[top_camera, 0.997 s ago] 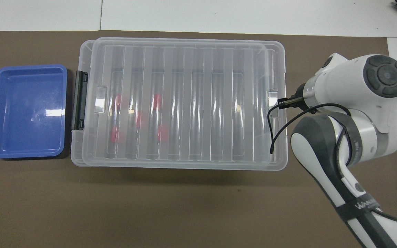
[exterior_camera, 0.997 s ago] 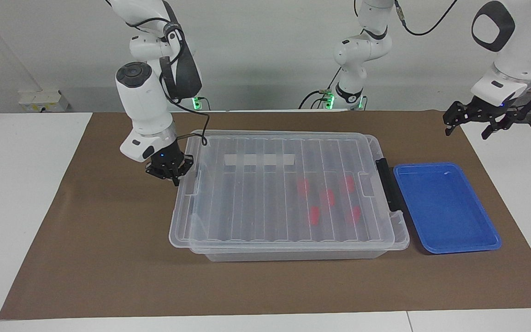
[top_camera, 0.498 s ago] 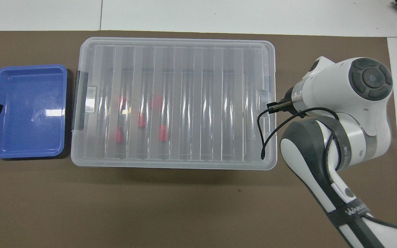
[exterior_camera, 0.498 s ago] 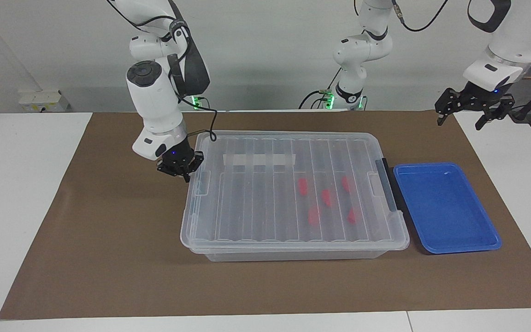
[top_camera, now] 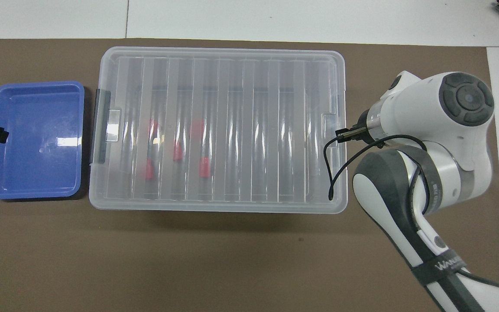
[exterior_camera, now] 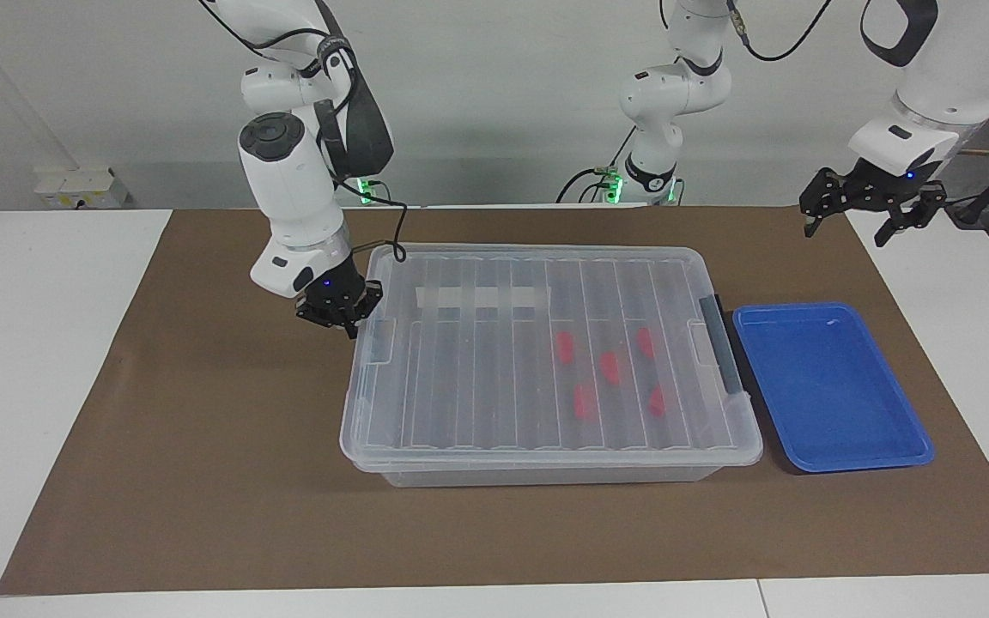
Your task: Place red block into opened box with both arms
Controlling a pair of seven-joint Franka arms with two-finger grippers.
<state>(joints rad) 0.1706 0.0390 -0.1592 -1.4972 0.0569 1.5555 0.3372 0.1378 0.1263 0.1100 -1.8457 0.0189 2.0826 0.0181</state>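
The clear box (exterior_camera: 546, 470) stands mid-mat with its ribbed lid (exterior_camera: 477, 369) lying square on top, so it is covered. Several red blocks (exterior_camera: 609, 366) (top_camera: 177, 152) show through the lid, lying inside toward the left arm's end. My right gripper (exterior_camera: 342, 319) is shut and low at the lid's end edge, beside its tab, with nothing seen between the fingertips. In the overhead view its tip (top_camera: 344, 134) meets that edge. My left gripper (exterior_camera: 843, 232) hangs open and empty in the air, over the blue tray's outer edge.
A shallow blue tray (exterior_camera: 829, 390) (top_camera: 35, 138) lies right beside the box's black handle (exterior_camera: 722, 352), toward the left arm's end. A brown mat (exterior_camera: 203, 446) covers the table, with bare mat around the box.
The lid has slid toward the left arm's end, from overhanging askew to square on the box, with the right gripper following it. The left gripper has risen and drifted inward.
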